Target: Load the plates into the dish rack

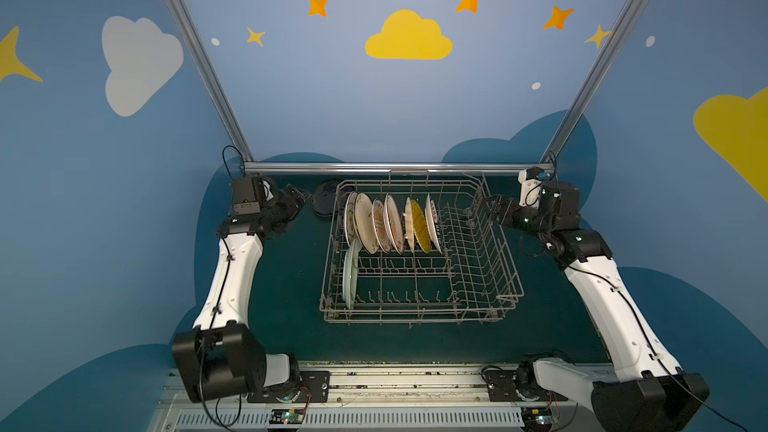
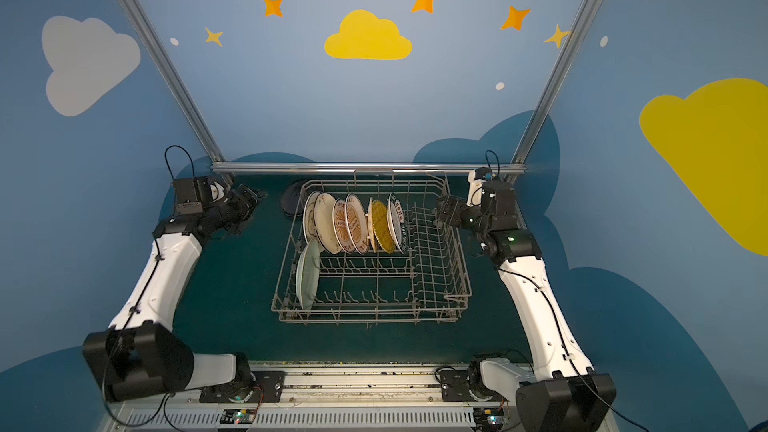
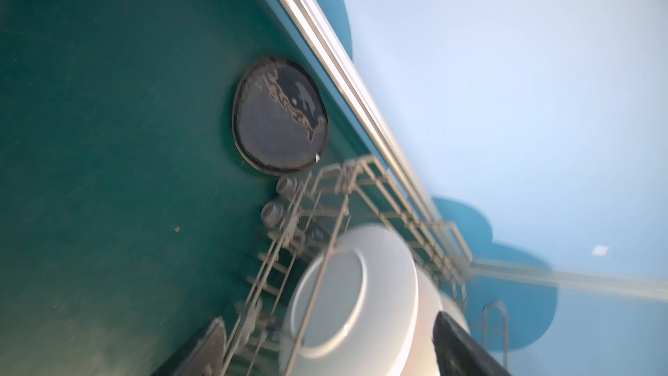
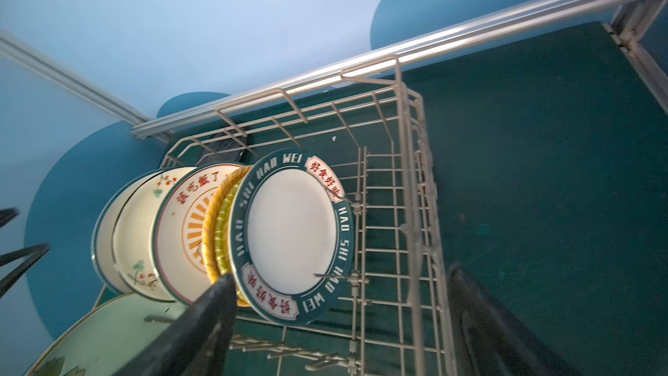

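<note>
Black-fingered left gripper (image 1: pixel 296 198), left of the dish rack (image 1: pixel 415 320), is spread wide and empty. A black plate (image 1: pixel 324 201) lies flat just outside the rack's far left corner. Inside its left half, a pale green plate (image 1: pixel 350 276) and a row of plates (image 1: pixel 390 222) stand on edge. Right of the rack, the right gripper (image 1: pixel 489 206) is spread and empty.

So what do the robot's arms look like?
The left arm and right arm are long white shells with chunky black joints. Thin black cables run along them. The left claw and right claw are black; the right arm has small green lights.
</note>
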`<action>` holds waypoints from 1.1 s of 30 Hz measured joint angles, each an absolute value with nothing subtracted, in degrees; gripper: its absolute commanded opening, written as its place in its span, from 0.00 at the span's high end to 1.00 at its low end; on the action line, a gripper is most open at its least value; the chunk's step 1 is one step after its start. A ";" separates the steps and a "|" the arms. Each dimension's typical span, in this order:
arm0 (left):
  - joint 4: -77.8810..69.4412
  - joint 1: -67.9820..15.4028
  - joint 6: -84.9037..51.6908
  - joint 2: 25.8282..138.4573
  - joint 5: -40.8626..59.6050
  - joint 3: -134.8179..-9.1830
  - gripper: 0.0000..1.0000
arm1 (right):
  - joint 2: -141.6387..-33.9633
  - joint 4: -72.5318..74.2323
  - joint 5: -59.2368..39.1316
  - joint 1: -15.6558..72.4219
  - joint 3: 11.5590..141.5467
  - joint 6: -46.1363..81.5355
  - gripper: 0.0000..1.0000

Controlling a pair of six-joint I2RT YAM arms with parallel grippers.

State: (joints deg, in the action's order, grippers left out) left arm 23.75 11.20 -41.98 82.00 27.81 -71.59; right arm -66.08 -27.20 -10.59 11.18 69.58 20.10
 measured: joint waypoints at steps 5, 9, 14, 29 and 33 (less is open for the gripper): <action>17.89 12.84 -44.86 102.06 32.03 -76.58 0.24 | -64.42 -27.66 -11.86 14.83 69.65 19.29 0.11; 13.91 12.84 -47.31 114.02 33.39 -79.88 0.30 | -63.81 -28.73 -12.32 15.75 69.93 18.94 0.11; 11.31 12.32 -50.37 123.26 33.65 -84.27 0.33 | -63.20 -30.04 -13.17 16.84 70.28 18.79 0.11; -4.32 6.72 -65.84 126.54 28.45 -83.02 0.35 | -62.39 -32.73 -14.04 17.74 71.09 18.81 0.11; -10.72 5.85 -71.07 126.43 26.50 -80.51 0.34 | -62.30 -33.21 -14.09 17.74 71.11 18.83 0.11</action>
